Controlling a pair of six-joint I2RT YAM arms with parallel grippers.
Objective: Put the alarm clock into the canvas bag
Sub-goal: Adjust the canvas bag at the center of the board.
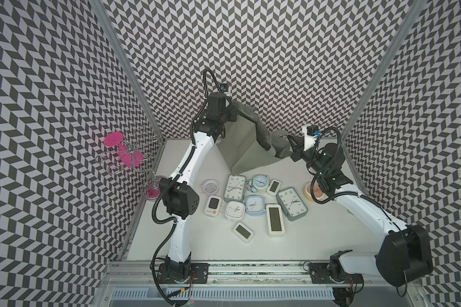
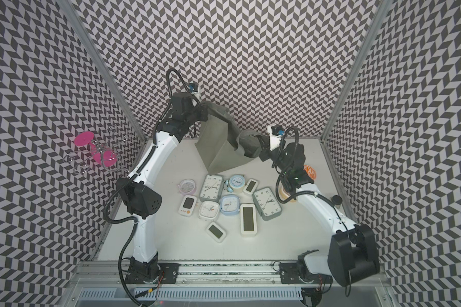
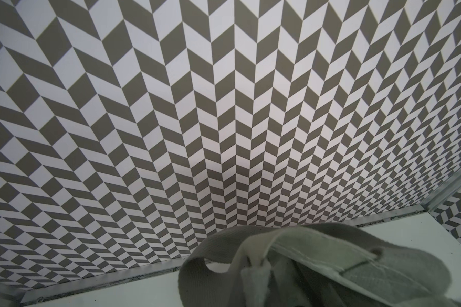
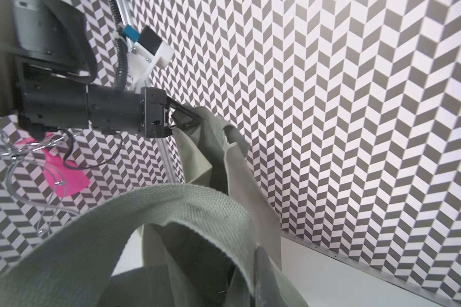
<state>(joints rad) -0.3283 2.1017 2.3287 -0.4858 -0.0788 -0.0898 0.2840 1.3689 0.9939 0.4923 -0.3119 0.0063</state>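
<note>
Both your left gripper (image 1: 234,111) and right gripper (image 1: 290,145) were pinched shut on the boxy grey-green canvas bag (image 1: 237,151); spreading them evenly looked smartest.

Robot lab cell, chevron-patterned walls (image 1: 250,66)

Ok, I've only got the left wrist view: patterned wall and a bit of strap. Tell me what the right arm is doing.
Observer: The right gripper is shut on the canvas bag, across the bag's top from your left arm.
Operator: Confirm my left grip.
Observer: The left gripper is shut on the bag's top edge, seemingly higher than the right.
Operator: Find me the clocks.
Observer: They all lie on the table in front of the bag, among them the blue twin-bell clock. None is held.
</note>
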